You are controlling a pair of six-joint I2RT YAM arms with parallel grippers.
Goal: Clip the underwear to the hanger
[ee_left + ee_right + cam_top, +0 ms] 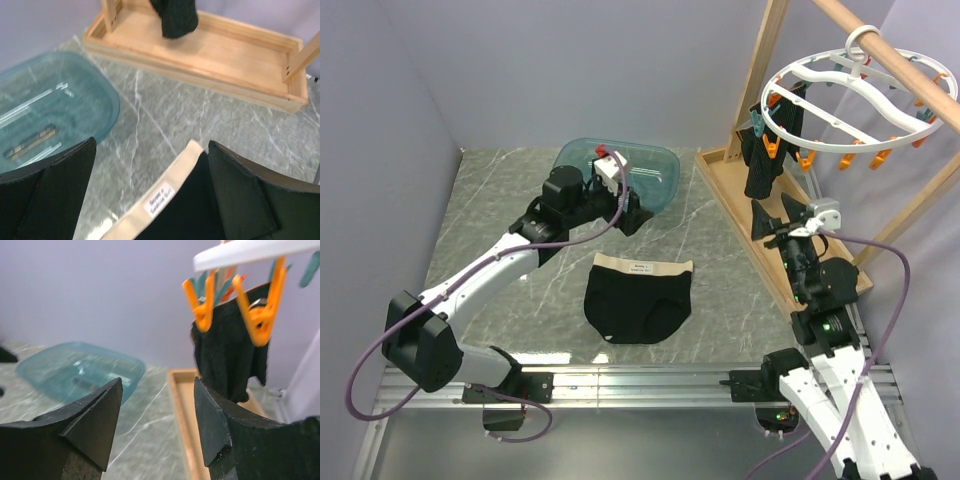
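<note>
Left fingers [50, 195] gape wide near the cream edge of the underwear [638, 300]; right fingers [85, 420] stand apart, empty, below the hanger [250, 251].

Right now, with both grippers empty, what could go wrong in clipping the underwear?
The underwear lies flat; the open left gripper may pinch only its waistband and slip.
A black garment hangs from orange clips near the right gripper; it could be knocked.
The hanger hangs by its hook alone, so it may swing.

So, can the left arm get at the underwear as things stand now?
Probably yes: the left pincer is open close to the waistband of the underwear, nothing lies on it, and the basin stands aside.
</note>
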